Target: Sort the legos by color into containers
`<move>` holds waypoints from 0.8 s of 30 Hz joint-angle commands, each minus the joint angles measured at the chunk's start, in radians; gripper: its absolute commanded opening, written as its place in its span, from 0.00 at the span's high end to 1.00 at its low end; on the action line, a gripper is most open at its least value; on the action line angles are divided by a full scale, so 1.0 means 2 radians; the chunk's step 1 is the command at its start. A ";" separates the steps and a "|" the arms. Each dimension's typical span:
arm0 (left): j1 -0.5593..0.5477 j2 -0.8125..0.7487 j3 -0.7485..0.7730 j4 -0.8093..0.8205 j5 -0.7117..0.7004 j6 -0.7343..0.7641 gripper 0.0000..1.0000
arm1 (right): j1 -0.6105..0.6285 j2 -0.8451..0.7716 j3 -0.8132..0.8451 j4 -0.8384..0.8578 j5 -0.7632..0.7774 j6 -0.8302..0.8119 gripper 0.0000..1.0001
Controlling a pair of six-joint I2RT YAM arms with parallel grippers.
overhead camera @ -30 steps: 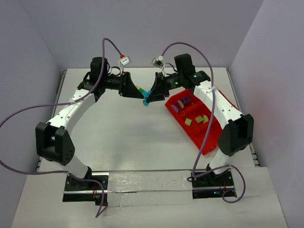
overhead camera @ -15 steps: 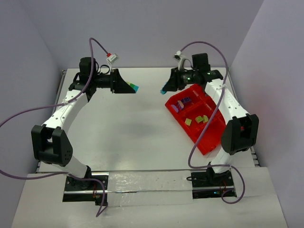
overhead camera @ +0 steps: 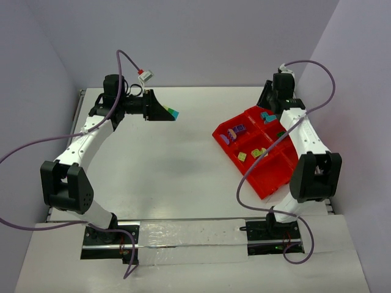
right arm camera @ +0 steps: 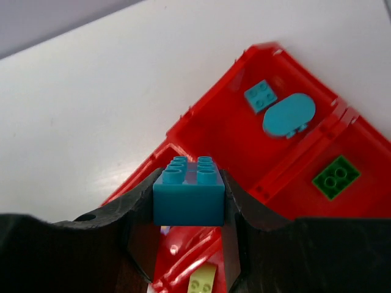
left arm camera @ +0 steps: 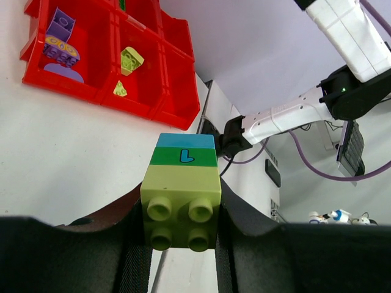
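Fingers (left arm camera: 116, 235) of the left gripper (left arm camera: 182, 241) are clamped on a short stack (left arm camera: 181, 183) of pale green, green and blue legos, well apart from the red tray (overhead camera: 269, 183). Over that tray's far end, the right gripper (right arm camera: 189, 213) pinches a teal brick (right arm camera: 188, 196), near the compartment holding teal pieces (right arm camera: 288, 116).

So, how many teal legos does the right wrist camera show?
3. One teal brick is clamped in the right pincer; a small square one and a rounded one lie in one compartment of the red tray. Others may be hidden.
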 commanded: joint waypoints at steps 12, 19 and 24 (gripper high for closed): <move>-0.001 -0.013 0.022 -0.028 -0.023 0.024 1.00 | -0.024 0.130 0.093 0.019 0.054 -0.002 0.59; -0.001 -0.013 0.026 -0.028 -0.025 0.023 1.00 | -0.024 0.140 0.102 0.007 0.040 -0.013 0.35; -0.002 -0.015 0.026 -0.027 -0.023 0.025 1.00 | -0.023 0.118 0.103 0.002 0.033 -0.016 0.31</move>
